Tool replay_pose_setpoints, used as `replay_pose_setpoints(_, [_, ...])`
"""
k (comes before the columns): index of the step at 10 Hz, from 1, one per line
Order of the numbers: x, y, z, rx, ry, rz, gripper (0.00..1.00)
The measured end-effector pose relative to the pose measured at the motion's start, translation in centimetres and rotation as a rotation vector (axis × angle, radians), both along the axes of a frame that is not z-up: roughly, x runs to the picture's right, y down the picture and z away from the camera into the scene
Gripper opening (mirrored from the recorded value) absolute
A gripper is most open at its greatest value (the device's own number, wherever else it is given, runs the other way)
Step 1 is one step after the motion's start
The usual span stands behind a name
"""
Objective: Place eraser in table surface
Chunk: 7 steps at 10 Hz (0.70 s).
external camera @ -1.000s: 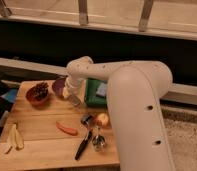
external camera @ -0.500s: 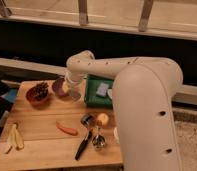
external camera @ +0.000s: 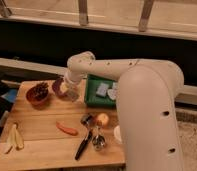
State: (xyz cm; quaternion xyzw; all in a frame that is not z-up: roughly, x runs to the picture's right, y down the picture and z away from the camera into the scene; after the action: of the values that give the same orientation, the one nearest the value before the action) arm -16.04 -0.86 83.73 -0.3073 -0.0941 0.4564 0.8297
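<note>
My gripper (external camera: 69,90) is at the back of the wooden table surface (external camera: 42,145). It hangs over the right rim of a purple bowl (external camera: 57,85), just left of the green tray (external camera: 94,95). The white arm (external camera: 107,67) reaches to it from the right and hides much of the table's right side. I cannot make out the eraser; it may be hidden at or under the gripper.
A red-brown bowl (external camera: 37,94) with dark contents stands left of the purple bowl. The green tray holds pale grey-blue pieces (external camera: 103,90). In front lie an orange carrot-like piece (external camera: 67,129), a small dark metallic object (external camera: 86,119), a yellow-red fruit (external camera: 102,119), a black-handled tool (external camera: 83,145) and yellow strips (external camera: 14,137).
The gripper has moved up a little, over the rim of the purple bowl. The things on the table have not moved.
</note>
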Motion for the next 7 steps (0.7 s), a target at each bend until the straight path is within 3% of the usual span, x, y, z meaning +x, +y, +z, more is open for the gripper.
replay_pose_setpoints(5, [-1.8, 4.5, 2.1, -0.128, -0.051, -0.013, 0.0])
replay_pose_setpoints(7, [-2.7, 7.8, 4.0, -0.21, -0.049, -0.025, 0.0])
